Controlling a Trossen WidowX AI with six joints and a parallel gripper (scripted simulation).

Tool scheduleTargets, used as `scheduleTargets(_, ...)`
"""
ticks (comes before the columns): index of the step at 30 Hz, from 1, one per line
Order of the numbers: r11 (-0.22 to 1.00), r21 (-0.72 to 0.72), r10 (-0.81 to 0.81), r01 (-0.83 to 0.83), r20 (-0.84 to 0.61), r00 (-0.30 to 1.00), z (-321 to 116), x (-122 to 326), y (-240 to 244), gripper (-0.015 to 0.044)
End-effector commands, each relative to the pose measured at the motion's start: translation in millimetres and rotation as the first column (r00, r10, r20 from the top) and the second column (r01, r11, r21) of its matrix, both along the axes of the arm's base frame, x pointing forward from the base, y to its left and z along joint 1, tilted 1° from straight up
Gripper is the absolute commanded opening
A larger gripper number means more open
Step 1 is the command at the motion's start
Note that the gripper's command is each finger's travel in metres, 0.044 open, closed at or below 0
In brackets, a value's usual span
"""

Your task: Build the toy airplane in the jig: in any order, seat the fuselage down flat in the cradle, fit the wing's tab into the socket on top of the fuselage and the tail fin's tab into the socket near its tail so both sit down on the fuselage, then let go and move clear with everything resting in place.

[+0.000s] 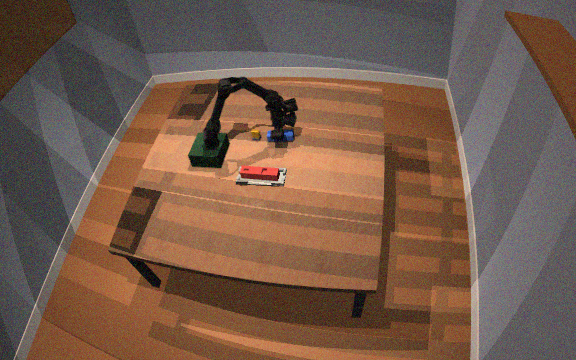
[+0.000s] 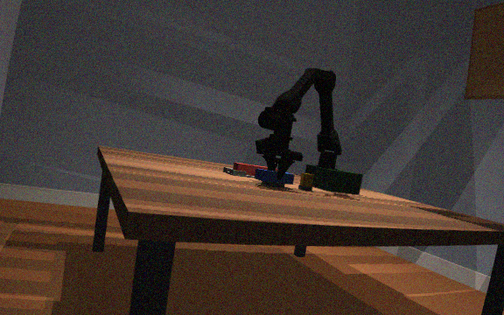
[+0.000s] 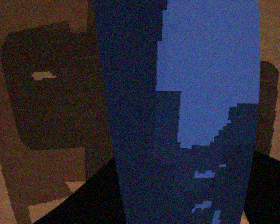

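Observation:
The red fuselage (image 1: 259, 174) (image 2: 245, 168) lies in the pale jig cradle (image 1: 262, 183) (image 2: 234, 171), with two dark sockets showing on its top. The blue wing (image 1: 289, 136) (image 2: 262, 176) (image 3: 211, 60) is level, at or just above the table; its underside is too dark to judge. My gripper (image 1: 278, 135) (image 2: 276, 171) (image 3: 178, 159) points down and is shut on the wing near its middle, with a black finger against each long side in the wrist view. The small yellow tail fin (image 1: 255, 135) (image 2: 306, 181) stands on the table between the wing and the arm's base.
The arm's dark green base block (image 1: 209, 151) (image 2: 337, 180) stands on the wooden table (image 1: 268, 240) (image 2: 191, 197), left of the cradle in the top view. The tail fin is close beside the gripper. The cradle lies on the near side of the wing there.

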State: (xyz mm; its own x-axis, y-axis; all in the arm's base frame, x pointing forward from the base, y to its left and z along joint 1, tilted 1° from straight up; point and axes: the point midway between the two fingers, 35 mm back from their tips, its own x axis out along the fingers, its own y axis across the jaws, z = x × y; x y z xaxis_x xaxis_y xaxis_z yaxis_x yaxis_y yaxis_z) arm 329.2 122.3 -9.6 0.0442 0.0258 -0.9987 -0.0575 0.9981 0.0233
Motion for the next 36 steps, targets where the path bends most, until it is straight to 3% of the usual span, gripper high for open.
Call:
scheduleTargets(1, 1.000, -0.003, -0.005, 0.005, 0.000, 1.000, -1, 0, -1, 0.0164)
scheduleTargets(8, 1.000, 0.011, -0.025, 0.024, 0.025, 0.999, 8, 6, -1, 0.0000)
scheduleTargets(36, 1.000, 0.006, -0.018, 0.018, 0.017, 1.000, 87, 5, -1, 0.0000)
